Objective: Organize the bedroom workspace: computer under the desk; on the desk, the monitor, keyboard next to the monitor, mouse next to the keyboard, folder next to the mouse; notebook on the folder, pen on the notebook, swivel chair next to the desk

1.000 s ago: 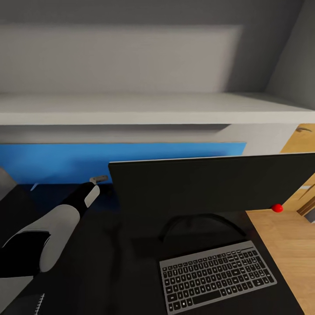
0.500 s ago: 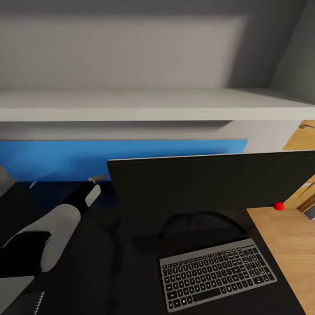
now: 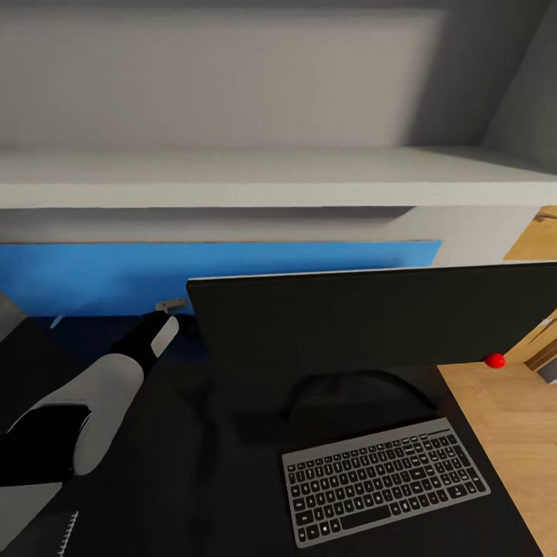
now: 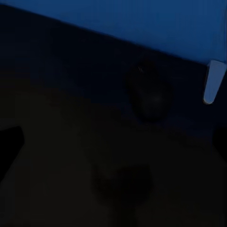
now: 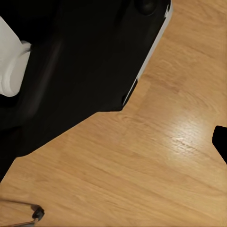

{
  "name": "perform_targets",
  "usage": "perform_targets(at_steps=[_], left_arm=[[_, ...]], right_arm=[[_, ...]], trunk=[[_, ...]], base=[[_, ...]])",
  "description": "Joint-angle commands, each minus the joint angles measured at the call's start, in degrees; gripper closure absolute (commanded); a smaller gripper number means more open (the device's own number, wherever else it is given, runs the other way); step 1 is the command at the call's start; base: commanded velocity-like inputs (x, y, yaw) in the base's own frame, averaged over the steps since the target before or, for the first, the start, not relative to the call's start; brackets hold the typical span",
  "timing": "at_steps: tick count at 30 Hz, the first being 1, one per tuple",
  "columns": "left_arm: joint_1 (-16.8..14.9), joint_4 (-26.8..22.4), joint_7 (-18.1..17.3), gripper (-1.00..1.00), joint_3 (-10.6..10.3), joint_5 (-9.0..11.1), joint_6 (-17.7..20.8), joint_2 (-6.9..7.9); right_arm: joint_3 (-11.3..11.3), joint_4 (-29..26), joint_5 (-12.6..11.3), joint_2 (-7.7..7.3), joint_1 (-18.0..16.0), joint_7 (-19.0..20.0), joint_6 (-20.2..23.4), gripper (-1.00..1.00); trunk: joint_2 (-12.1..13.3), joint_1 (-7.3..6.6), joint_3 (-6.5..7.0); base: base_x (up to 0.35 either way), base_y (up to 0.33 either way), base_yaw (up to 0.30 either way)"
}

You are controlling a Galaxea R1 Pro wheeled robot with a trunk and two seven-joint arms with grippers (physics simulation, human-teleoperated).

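The wide black monitor (image 3: 371,317) stands on the glossy black desk (image 3: 193,464), with the silver-grey keyboard (image 3: 385,489) in front of it. My left arm reaches past the monitor's left end toward the blue back panel (image 3: 93,275). There my left gripper (image 3: 172,305) is open, its dark fingertips (image 4: 9,146) spread wide. In the left wrist view the mouse (image 4: 149,92), a dark rounded lump, lies on the desk just ahead of the left gripper (image 4: 113,142), apart from it. The notebook's spiral edge (image 3: 70,534) shows at the desk's near left. One fingertip (image 5: 220,142) of my right gripper hangs over the floor, holding nothing.
A long white wall shelf (image 3: 271,182) overhangs the desk. Light wood floor (image 3: 510,410) lies to the desk's right. In the right wrist view the desk's edge (image 5: 142,71), a white leg (image 5: 12,61) and a thin thing with a small dark end show above the floor.
The whole head picture has drifted slightly upward, so the camera moved. My left gripper stays by the monitor's left end near the blue panel.
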Motion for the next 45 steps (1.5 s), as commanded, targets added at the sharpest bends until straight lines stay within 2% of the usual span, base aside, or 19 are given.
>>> perform_targets(at_steps=[1, 7, 30, 45], left_arm=[[-0.2, -0.3, 0.4, -1.0, -0.3, 0.5, 0.3, 0.03], [-1.4, -1.0, 0.4, -1.0, -0.2, 0.5, 0.3, -0.05], [-2.5, -1.2, 0.4, -1.0, -0.2, 0.5, 0.3, -0.08], [-3.5, -1.2, 0.4, -1.0, -0.4, 0.0, 0.3, -0.68]], right_arm=[[-0.4, -0.2, 0.4, 0.1, 0.0, 0.3, -0.3, -1.0], [-0.5, -0.5, 0.4, 0.15, 0.0, 0.3, -0.3, -1.0], [-0.5, -0.8, 0.4, 0.41, 0.0, 0.4, -0.3, -1.0], [-0.2, -0.2, 0.4, 0.12, 0.0, 0.4, -0.4, -1.0]], trunk=[[-0.1, 0.02, -0.15], [-0.1, 0.02, -0.7], [-0.1, 0.02, -2.76], [-0.1, 0.02, -3.05]], base=[[0.0, 0.0, 0.0], [0.0, 0.0, 0.0], [0.0, 0.0, 0.0], [0.0, 0.0, 0.0]])
